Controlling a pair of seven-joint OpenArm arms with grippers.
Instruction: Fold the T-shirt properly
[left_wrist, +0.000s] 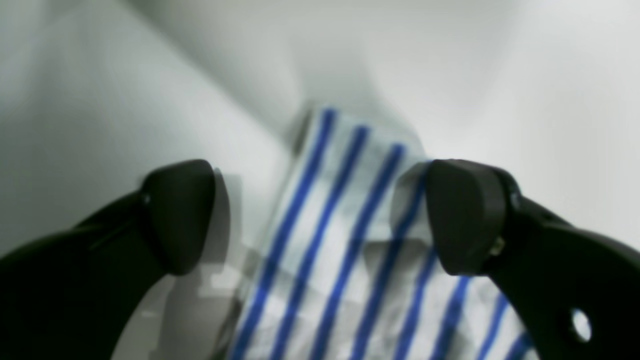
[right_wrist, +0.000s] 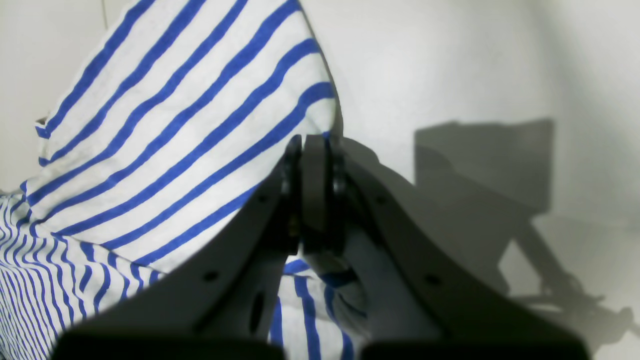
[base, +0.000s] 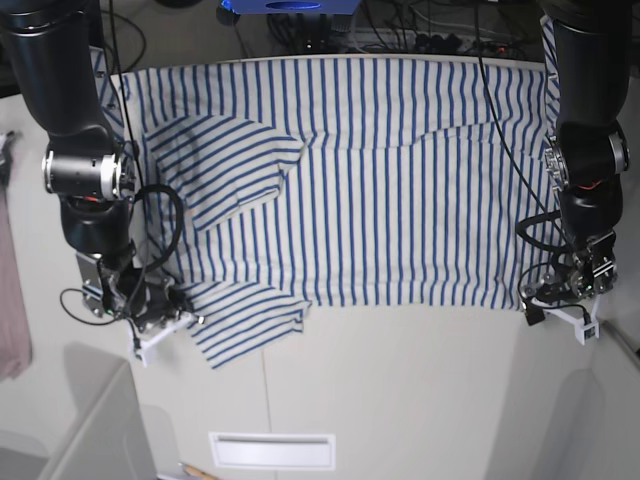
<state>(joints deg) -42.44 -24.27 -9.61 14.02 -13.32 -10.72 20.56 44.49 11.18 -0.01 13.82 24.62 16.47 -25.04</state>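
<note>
Striped cotton, the T-shirt (base: 380, 190) lies spread across the table (base: 400, 390), one sleeve tucked inward; right hand (right_wrist: 312, 150) pinches its near corner, left hand (left_wrist: 320, 215) gapes wide over the hem; most folds remain, I'd judge.

T-shirt (base: 400, 180): soft striped cloth | table (base: 420, 390): smooth matt white
</note>
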